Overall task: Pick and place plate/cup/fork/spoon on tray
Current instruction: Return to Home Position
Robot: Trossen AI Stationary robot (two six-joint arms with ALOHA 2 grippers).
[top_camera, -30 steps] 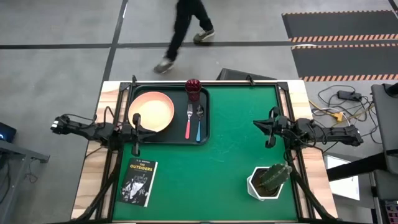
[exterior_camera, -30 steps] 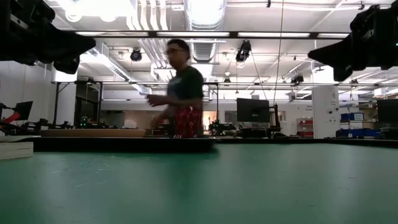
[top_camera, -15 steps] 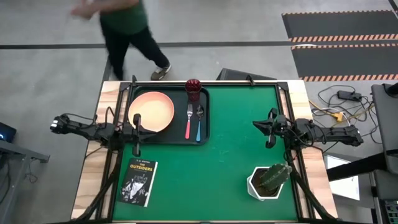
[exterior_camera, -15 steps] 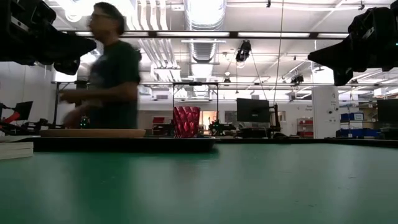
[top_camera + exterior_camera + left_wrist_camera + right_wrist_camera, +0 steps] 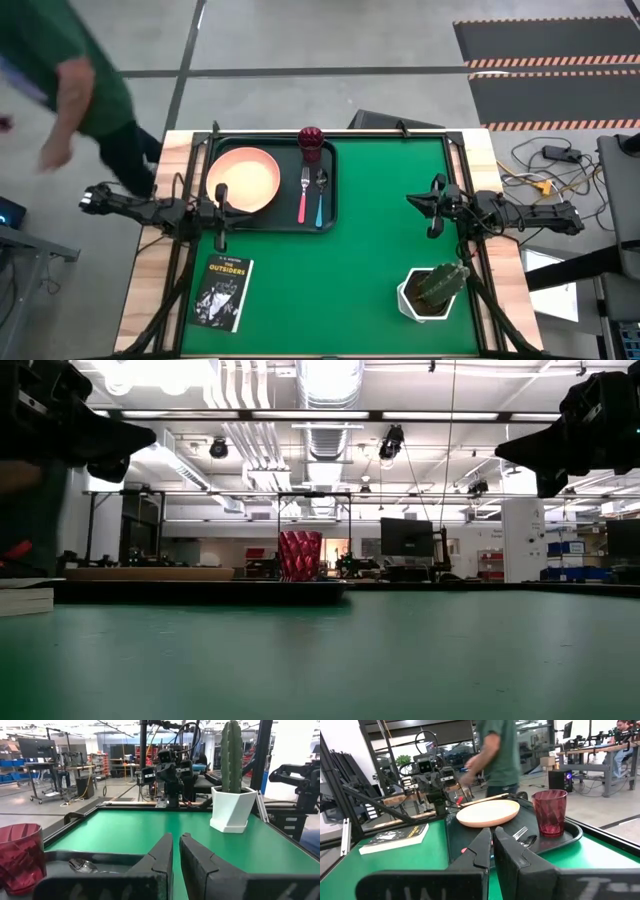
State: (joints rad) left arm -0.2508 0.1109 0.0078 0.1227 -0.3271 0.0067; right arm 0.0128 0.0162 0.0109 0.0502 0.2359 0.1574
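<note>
The dark tray (image 5: 330, 215) lies at the table's far left. On it rest the peach plate (image 5: 243, 179), the maroon cup (image 5: 310, 143) upright at its far edge, the pink-handled fork (image 5: 303, 195) and the blue-handled spoon (image 5: 320, 198). My left gripper (image 5: 219, 240) hangs shut and empty above the tray's near left corner. My right gripper (image 5: 432, 230) hangs shut and empty above the mat at the right. The cup (image 5: 549, 812) and plate (image 5: 487, 813) also show in the right wrist view.
A book (image 5: 223, 292) lies at the near left of the green mat (image 5: 360, 270). A white pot with a cactus (image 5: 433, 290) stands at the near right. A person (image 5: 60, 80) moves past the table's far left corner.
Both arms have kept still and nothing on the table has moved. The person behind the table has walked from its far side toward the left.
</note>
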